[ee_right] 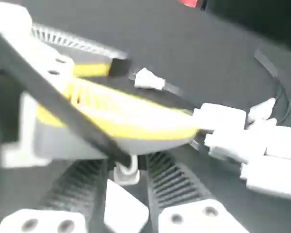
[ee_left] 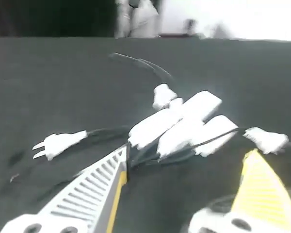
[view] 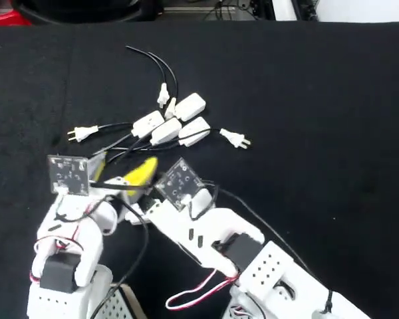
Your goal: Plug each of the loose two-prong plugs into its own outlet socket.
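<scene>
Several white outlet sockets (view: 169,123) lie bunched mid-table, black cords trailing from them. One loose two-prong plug (view: 80,133) lies to their left, another (view: 236,138) to their right, and two more plugs (view: 165,98) rest at the far side of the bunch. My left gripper (view: 123,167) hovers just near of the sockets (ee_left: 184,126), open, its white finger and yellow finger (ee_left: 262,194) spread wide with nothing between. My right gripper (ee_right: 128,162) sits low behind the left gripper's yellow finger (ee_right: 131,116), its ridged fingers apart, its tips hidden.
Black cloth (view: 319,100) covers the table, bare to the right and at the back. The two arms crowd together at the near edge, the right arm (view: 206,229) angled toward the left one. Thin black cords (view: 153,63) curl away behind the sockets.
</scene>
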Action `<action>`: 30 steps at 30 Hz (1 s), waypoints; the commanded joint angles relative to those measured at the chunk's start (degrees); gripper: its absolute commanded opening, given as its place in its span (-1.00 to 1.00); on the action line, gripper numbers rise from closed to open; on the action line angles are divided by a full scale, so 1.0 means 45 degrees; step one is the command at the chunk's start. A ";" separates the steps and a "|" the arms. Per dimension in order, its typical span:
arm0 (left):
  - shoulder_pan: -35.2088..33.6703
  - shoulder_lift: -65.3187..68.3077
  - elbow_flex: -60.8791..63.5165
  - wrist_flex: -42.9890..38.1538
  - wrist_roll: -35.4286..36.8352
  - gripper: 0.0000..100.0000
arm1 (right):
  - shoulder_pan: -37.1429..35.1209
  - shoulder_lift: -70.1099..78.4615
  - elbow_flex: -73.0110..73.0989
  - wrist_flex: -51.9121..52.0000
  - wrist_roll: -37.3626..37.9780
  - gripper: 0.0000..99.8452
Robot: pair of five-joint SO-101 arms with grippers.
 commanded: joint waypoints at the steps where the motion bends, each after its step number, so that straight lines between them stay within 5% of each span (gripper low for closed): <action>1: 0.0654 0.0000 -0.0811 0.0078 -0.0879 -0.27 | 0.0508 -0.0205 -0.0361 0.0508 -0.0332 -0.98; 5: 0.0049 0.0000 -0.1280 0.0957 -0.1289 -0.27 | 0.1270 -0.0205 -0.0576 0.1094 -0.0801 -0.98; 11: -0.3839 0.0000 -0.1397 0.0860 -0.1485 -0.27 | 0.2676 -0.0186 -0.2764 0.4747 -0.1758 -0.98; 14: -0.4737 0.0078 -0.1377 0.0996 -0.3673 -0.27 | 0.4083 0.0088 -0.4386 0.6994 -0.1758 -0.98; 23: -0.2608 0.2501 -0.2237 0.4220 -0.9182 -0.27 | 0.7248 0.6769 -1.0208 1.1331 -0.2188 -0.98; 30: 0.0029 0.6408 -0.2921 0.4220 -1.3050 -0.27 | 0.9377 1.0559 -1.2317 1.1780 -0.2481 -0.98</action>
